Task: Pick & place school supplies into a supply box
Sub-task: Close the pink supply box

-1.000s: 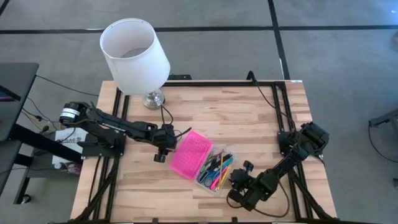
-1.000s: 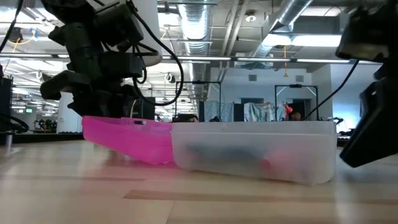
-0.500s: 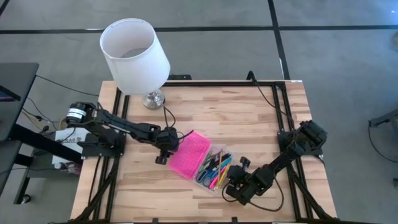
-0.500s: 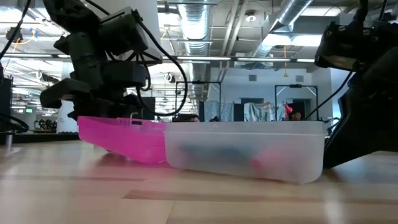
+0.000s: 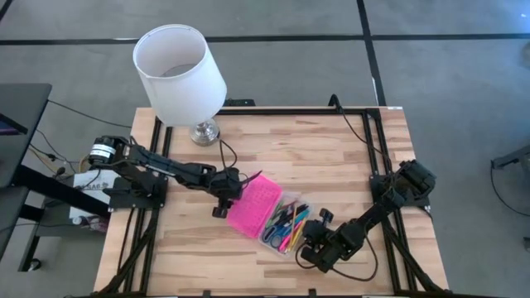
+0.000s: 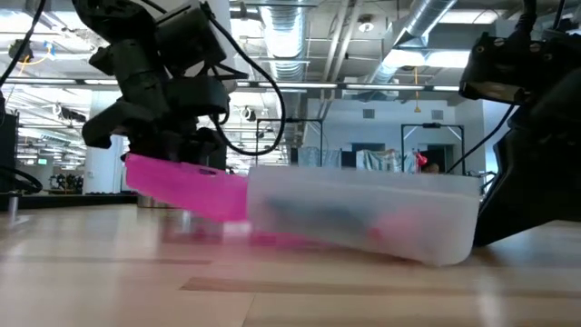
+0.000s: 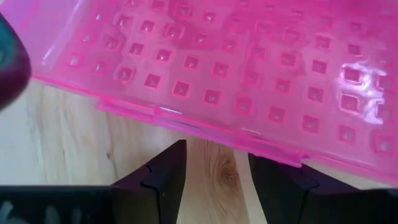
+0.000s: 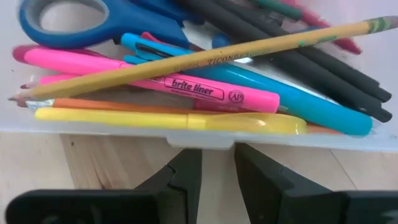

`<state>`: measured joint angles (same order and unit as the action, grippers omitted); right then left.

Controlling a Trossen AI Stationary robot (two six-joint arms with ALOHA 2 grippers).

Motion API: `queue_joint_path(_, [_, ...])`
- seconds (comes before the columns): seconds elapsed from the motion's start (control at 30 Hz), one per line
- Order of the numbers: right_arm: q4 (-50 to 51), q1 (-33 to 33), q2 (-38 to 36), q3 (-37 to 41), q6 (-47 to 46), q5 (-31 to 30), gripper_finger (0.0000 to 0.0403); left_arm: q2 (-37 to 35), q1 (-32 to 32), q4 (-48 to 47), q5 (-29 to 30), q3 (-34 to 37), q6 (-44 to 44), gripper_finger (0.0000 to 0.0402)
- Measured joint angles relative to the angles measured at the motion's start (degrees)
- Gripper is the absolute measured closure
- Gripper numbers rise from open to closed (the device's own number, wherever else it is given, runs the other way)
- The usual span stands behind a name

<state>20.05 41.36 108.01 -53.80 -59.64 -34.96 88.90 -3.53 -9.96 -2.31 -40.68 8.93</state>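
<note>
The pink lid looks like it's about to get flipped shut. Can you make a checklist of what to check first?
1. Supplies inside the clear base: ok. The scissors, yellow pencil and pink highlighter all lie in it.
2. Nothing poking over the rim: cannot tell. The yellow pencil lies slanted on top of the pile.
3. Left gripper at the edge of the pink lid: ok. Its fingers are open, just short of the edge.
4. Lid lifted: ok. In the low view it tilts up off the table.
5. Right gripper steadying the base: cannot tell. It is open at the base's side wall, contact unclear.
</note>
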Motion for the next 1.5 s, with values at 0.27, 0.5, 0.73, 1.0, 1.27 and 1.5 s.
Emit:
queue_joint_path(0.27, [0.11, 0.00, 0.00, 0.00, 0.13, 0.11, 0.0310, 0.00, 0.02, -3.61, -0.04, -2.95, -0.26, 0.0233])
queue_joint_path(0.5, [0.13, 0.00, 0.00, 0.00, 0.11, 0.15, 0.0310, -0.02, 0.02, -6.85, -0.37, -4.97, -0.26, 0.0233])
queue_joint_path(0.73, [0.11, 0.14, 0.00, 0.00, 0.11, 0.28, 0.0310, -0.61, 0.00, -8.11, -0.47, -5.45, -0.86, 0.0233])
queue_joint_path(1.0, [0.17, 0.24, -0.04, 0.00, -0.28, 0.35, 0.0310, -3.75, -0.02, -8.59, -0.38, -5.56, -1.07, 0.0244])
queue_joint_path(1.27, [0.17, 0.22, -0.04, 0.00, -0.25, 0.39, 0.0310, -5.84, -0.02, -10.11, 0.75, -5.61, -1.11, 0.0271])
queue_joint_path(1.5, [0.17, 0.22, -0.07, 0.00, -0.24, 0.42, 0.0310, -5.84, -0.02, -10.03, 0.61, -5.61, -1.51, 0.0273])
